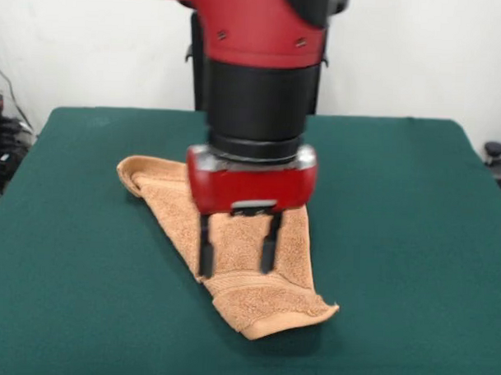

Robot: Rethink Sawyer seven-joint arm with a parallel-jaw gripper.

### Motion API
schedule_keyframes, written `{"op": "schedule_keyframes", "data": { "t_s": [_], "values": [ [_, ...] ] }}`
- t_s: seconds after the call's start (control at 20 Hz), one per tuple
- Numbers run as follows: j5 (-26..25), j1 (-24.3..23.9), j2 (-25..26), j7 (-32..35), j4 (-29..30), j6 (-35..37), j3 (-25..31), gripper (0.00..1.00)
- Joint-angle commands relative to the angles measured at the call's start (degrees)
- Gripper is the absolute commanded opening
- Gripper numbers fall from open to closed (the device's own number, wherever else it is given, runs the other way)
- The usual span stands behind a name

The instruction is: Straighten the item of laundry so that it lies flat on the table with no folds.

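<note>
The item of laundry [263, 299] is an orange-tan terry towel lying on the dark green table [413, 242], roughly triangular, with a woven band near its near hemmed end and a folded-over edge at its far left corner. My gripper [236, 261] hangs straight down over the middle of the towel, open, its two black fingers [205, 256] spread apart with towel showing between them. The fingertips are at or just above the cloth, just behind the woven band. The arm hides the towel's far right part.
Green tabletop stretches wide on both sides of the towel and in front of it. A white wall stands behind the table, and cables and dark equipment [1, 146] sit off the left edge.
</note>
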Motion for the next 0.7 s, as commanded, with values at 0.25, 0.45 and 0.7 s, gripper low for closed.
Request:
{"op": "schedule_keyframes", "data": {
  "t_s": [0.25, 0.45, 0.7],
  "values": [
    [-1.4, -0.28, 1.95, 1.05, 9.64, -5.3, 6.13, 1.0],
    [-1.04, 0.52, 1.82, 1.5, 8.8, -3.37, 5.62, 1.0],
    [-0.99, 0.99, 2.19, 1.54, 8.16, -3.06, 5.44, 1.0]
  ]
}}
